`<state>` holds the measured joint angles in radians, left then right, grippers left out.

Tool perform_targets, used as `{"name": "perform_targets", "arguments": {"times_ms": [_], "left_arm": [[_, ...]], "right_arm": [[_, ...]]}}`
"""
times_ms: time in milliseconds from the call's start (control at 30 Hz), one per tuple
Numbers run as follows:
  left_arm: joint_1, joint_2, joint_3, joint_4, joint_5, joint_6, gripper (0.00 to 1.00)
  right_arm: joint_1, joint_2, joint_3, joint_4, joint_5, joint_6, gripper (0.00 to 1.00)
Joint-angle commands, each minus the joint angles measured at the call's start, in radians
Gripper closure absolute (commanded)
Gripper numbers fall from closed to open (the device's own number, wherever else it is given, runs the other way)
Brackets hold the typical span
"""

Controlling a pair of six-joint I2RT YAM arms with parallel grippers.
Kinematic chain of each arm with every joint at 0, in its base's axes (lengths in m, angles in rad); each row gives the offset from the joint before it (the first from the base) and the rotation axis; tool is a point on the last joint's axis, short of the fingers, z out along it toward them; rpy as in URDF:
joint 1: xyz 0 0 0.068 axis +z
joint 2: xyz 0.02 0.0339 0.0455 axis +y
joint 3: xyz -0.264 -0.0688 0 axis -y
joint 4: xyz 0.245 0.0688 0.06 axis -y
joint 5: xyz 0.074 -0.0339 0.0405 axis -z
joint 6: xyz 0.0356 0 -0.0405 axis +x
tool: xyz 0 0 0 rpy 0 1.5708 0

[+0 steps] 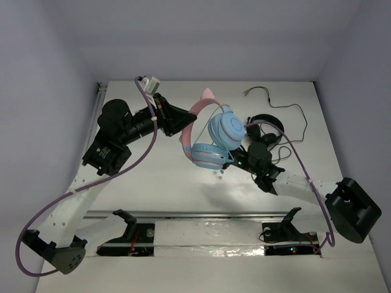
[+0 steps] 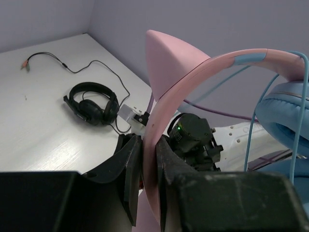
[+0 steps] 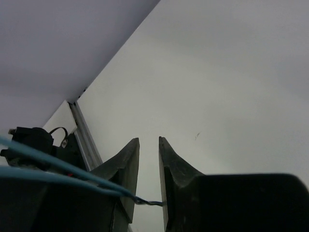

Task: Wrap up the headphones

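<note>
We hold the headphones (image 1: 217, 137) lifted above the table's middle, toward the far edge. The left gripper (image 2: 148, 166) pinches the pink headband; its arm reaches in from the left edge. The right gripper (image 3: 148, 203), jaws nearly closed, has the blue cable (image 3: 58, 169) between its fingers, not yet gripped. Keep the cable taut while winding, clear of the black headphones (image 1: 266, 129).

Overhead view behind arms, two close wrist views, headphones (image 1: 217, 137) shared by overhead and left
</note>
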<state>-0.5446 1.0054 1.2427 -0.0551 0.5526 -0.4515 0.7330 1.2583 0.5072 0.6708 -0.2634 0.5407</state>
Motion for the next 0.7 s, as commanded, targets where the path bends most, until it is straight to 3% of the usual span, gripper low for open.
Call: {"name": "perform_targets", "arguments": {"times_ms": [0,667], "left_arm": [[0.024,-0.01,0.049,0.104,-0.016,-0.075,1.0],[0.034,0.03,0.143,0.162,-0.177,-0.134,1.0]], "right_arm": [[-0.004,-0.002,-0.009,0.157,-0.036,0.024,0.71],[-0.004,0.141,-0.107,0.388,-0.105,0.145,0.77]]}}
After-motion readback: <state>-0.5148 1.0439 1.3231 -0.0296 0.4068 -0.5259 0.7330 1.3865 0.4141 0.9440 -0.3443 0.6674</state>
